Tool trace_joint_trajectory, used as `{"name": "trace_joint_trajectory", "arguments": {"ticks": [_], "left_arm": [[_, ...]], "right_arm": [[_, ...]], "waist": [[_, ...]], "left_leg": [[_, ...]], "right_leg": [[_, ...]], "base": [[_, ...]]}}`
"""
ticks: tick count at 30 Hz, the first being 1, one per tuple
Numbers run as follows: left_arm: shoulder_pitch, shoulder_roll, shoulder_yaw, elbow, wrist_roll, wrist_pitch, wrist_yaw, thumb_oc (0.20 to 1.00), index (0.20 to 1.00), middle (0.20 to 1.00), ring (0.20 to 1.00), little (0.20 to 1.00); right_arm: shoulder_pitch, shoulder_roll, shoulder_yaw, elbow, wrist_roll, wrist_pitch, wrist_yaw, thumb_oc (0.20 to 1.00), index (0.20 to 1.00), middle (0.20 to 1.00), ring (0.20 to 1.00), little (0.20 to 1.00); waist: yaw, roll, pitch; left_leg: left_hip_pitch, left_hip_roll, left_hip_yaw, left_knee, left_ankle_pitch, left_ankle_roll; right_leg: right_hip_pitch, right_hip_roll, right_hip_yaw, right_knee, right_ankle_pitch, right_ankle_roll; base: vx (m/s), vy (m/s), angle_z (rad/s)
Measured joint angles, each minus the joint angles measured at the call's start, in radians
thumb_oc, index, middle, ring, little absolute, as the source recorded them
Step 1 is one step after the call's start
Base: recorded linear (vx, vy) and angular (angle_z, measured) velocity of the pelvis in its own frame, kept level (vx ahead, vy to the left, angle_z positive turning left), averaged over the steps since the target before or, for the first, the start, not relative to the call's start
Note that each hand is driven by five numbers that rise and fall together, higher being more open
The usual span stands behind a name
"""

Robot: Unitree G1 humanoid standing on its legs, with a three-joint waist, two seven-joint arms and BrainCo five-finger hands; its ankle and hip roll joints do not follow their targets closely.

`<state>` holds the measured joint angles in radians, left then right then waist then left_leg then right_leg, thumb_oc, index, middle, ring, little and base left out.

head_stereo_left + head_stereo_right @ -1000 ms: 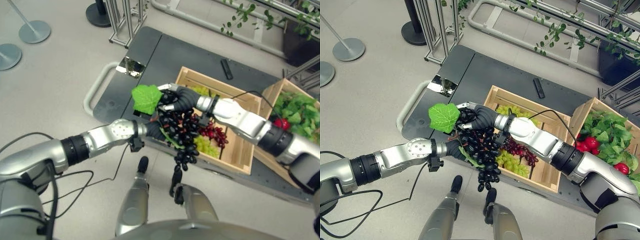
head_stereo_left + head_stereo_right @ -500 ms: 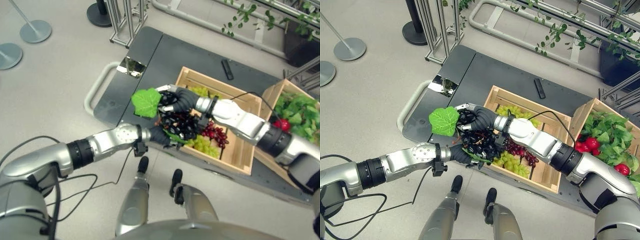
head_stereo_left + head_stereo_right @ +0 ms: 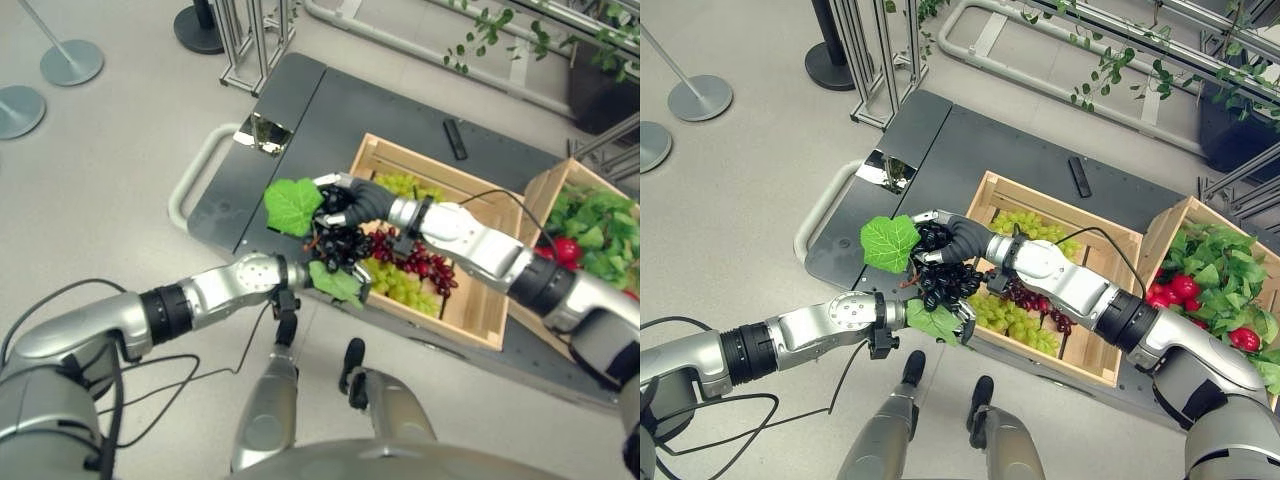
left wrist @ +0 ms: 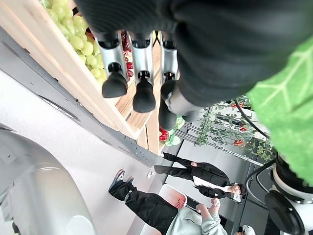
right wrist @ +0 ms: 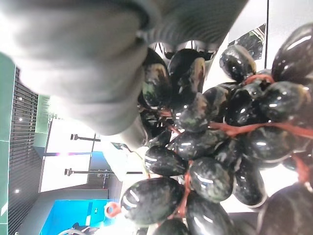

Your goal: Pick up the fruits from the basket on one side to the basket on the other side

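The bunch of black grapes (image 3: 945, 275) with its big green leaf (image 3: 889, 243) hangs bunched up at the near left corner of the wooden crate (image 3: 1108, 240). A second ago it dangled long, trailing well below the crate's edge; now no tail hangs loose, and the whole cluster sits gathered between the two hands. A smaller leaf (image 3: 932, 321) lies under it, on top of the left hand.

The right hand (image 3: 958, 238) curls over the top of the bunch by the big leaf; its wrist view shows glossy dark grapes (image 5: 215, 142) pressed right up against the palm. It holds the same place as before.

The left hand (image 3: 962, 322) has stayed at about the same height and now sits beneath the cluster, touching its underside. Its wrist view shows the fingers (image 4: 141, 73) straight and side by side, not closed around anything, with the crate wall just past them.

Inside the crate, green grapes (image 3: 1012, 322) and red grapes (image 3: 1038, 300) lie as they did. A second crate (image 3: 1160, 238) to the right holds leaves and red fruit (image 3: 1168, 290). Both crates stand on a dark flat cart (image 3: 970, 140).
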<state>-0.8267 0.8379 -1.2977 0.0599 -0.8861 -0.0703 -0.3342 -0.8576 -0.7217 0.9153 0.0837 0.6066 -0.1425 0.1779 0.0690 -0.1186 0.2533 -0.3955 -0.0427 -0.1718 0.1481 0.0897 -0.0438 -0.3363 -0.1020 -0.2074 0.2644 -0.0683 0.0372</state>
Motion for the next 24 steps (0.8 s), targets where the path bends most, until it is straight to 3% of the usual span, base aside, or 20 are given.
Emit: {"name": "trace_joint_trajectory", "arguments": {"ticks": [14, 15, 16, 24], "left_arm": [[0.011, -0.014, 0.024, 0.004, 0.001, 0.008, 0.0, 0.2, 0.2, 0.2, 0.2, 0.2], [0.011, -0.014, 0.024, 0.004, 0.001, 0.008, 0.0, 0.344, 0.344, 0.344, 0.344, 0.344], [0.011, -0.013, 0.024, 0.004, 0.001, 0.008, 0.0, 1.0, 1.0, 1.0, 1.0, 1.0], [0.007, -0.007, 0.022, 0.002, 0.01, 0.011, -0.003, 1.0, 1.0, 1.0, 1.0, 1.0]], "right_arm": [[0.0, 0.003, 0.0, 0.003, 0.0, 0.0, -0.001, 0.2, 0.2, 0.2, 0.2, 0.2], [0.0, 0.003, 0.0, 0.003, 0.0, 0.0, -0.001, 0.2, 0.2, 0.2, 0.2, 0.2], [0.0, 0.002, 0.0, 0.003, 0.0, 0.0, -0.001, 0.2, 0.2, 0.2, 0.2, 0.2], [0.0, 0.002, 0.0, 0.003, 0.0, 0.0, 0.0, 0.2, 0.2, 0.2, 0.2, 0.2]], "waist": [[0.001, 0.001, 0.0], [0.001, 0.001, 0.0], [0.001, 0.001, 0.0], [0.0, 0.002, 0.001]], "left_leg": [[0.0, -0.001, -0.002, -0.002, 0.0, 0.0], [0.0, -0.001, -0.002, -0.002, 0.0, 0.0], [0.0, -0.001, -0.002, -0.002, 0.0, 0.0], [0.0, -0.001, -0.002, -0.003, 0.0, 0.0]], "right_leg": [[0.0, -0.001, -0.002, 0.0, -0.001, 0.0], [0.0, -0.001, -0.002, 0.0, -0.001, 0.0], [0.0, -0.001, -0.002, 0.0, -0.001, 0.0], [0.0, -0.002, -0.003, 0.0, -0.001, 0.0]], "base": [[0.0, 0.0, 0.0], [0.0, 0.0, 0.0], [0.0, 0.0, 0.0], [0.0, 0.0, 0.0]]}}
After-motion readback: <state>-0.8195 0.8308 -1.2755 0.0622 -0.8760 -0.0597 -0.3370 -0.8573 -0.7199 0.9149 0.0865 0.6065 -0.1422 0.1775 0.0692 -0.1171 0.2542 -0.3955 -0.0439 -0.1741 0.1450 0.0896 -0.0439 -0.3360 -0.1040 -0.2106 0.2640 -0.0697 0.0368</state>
